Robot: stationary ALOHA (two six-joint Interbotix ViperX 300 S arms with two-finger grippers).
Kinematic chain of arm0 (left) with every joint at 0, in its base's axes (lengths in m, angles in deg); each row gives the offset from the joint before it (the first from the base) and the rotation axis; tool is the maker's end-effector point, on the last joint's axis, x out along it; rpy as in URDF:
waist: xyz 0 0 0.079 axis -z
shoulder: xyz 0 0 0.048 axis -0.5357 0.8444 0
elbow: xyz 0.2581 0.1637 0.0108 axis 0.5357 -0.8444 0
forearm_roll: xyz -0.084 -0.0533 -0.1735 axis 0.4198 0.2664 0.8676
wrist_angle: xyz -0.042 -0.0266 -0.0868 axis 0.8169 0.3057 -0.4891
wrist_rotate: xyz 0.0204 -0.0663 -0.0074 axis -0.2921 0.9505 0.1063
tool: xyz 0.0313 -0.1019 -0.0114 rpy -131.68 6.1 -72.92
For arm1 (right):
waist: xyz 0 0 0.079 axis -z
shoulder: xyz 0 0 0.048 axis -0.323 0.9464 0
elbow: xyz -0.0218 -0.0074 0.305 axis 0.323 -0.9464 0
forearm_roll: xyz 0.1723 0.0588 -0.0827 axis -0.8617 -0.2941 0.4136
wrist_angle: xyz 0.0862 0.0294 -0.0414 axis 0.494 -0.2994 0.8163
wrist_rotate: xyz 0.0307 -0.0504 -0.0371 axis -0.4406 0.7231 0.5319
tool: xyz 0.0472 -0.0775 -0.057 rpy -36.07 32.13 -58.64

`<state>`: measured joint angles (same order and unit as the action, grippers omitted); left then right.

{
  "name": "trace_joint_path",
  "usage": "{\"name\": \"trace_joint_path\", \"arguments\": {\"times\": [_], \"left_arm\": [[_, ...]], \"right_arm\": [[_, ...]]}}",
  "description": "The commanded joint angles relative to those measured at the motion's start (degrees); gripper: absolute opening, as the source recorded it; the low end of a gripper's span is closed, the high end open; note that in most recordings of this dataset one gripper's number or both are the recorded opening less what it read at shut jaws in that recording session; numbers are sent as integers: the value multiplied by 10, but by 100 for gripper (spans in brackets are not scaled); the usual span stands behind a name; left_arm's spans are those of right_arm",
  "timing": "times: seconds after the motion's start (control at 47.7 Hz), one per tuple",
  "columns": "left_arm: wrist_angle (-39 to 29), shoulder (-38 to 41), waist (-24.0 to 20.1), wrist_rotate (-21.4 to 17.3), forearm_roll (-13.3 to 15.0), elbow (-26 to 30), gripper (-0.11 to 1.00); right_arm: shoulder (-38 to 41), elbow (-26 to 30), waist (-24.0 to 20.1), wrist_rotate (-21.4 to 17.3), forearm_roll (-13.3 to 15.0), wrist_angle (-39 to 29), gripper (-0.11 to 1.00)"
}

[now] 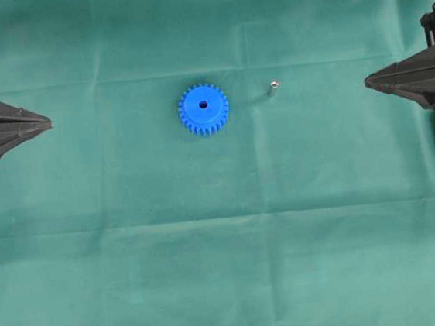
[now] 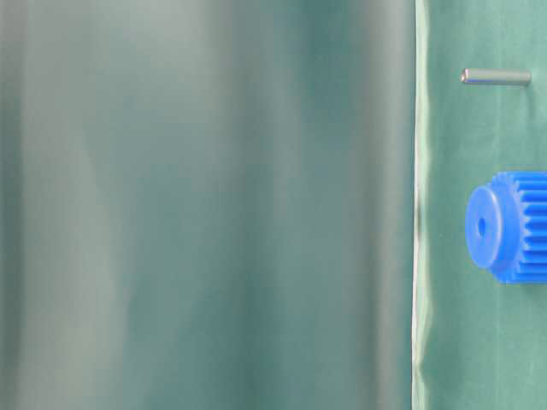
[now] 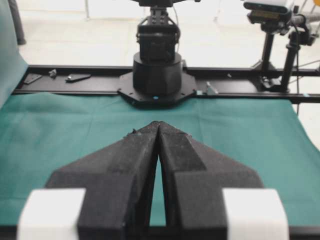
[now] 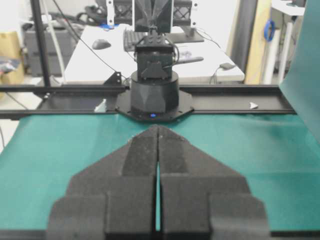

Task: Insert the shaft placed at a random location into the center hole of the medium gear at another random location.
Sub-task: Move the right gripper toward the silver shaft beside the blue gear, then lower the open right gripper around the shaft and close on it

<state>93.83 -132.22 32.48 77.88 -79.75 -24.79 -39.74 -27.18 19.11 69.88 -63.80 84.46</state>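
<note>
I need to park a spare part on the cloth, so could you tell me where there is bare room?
The green cloth lies bare below the blue gear, and also above it. Bare strips separate the left gripper from the gear, and the pin from the right gripper. Only the gear-to-pin gap is tight.

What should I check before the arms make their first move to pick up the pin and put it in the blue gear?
1. Small silvery metal pin free on the green cloth, apart from the gear: ok.
2. Bright blue toothed plastic gear lying flat, hub up: ok.
3. Dark center hole unblocked: ok.
4. Right tool shut, must open first: not ok.
5. Left tool shut, holding nothing: ok.
6. Pin upright or lying: upright.
</note>
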Motion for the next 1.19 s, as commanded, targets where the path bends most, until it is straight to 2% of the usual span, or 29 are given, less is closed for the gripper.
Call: {"name": "trace_joint_path", "arguments": {"times": [0.0,0.335,0.398,0.482,0.629,0.713,0.755,0.88,1.174], "left_arm": [[-8,9,0,3,-6,18,0],[-11,9,0,3,-6,19,0],[-11,10,0,3,-6,19,0],[-11,9,0,3,-6,19,0],[-11,10,0,3,-6,18,0],[-14,10,0,3,-6,18,0],[-17,10,0,3,-7,18,0],[-19,10,0,4,-6,18,0],[-19,10,0,4,-6,17,0]], "right_arm": [[10,9,4,3,3,-1,1],[88,11,41,7,3,54,1],[105,11,53,7,2,64,6],[137,11,69,7,2,71,21],[205,12,96,7,2,78,64],[261,10,112,7,2,105,86],[286,10,117,7,1,120,86],[357,11,131,7,-2,163,78],[490,17,149,7,-11,256,78]]}}
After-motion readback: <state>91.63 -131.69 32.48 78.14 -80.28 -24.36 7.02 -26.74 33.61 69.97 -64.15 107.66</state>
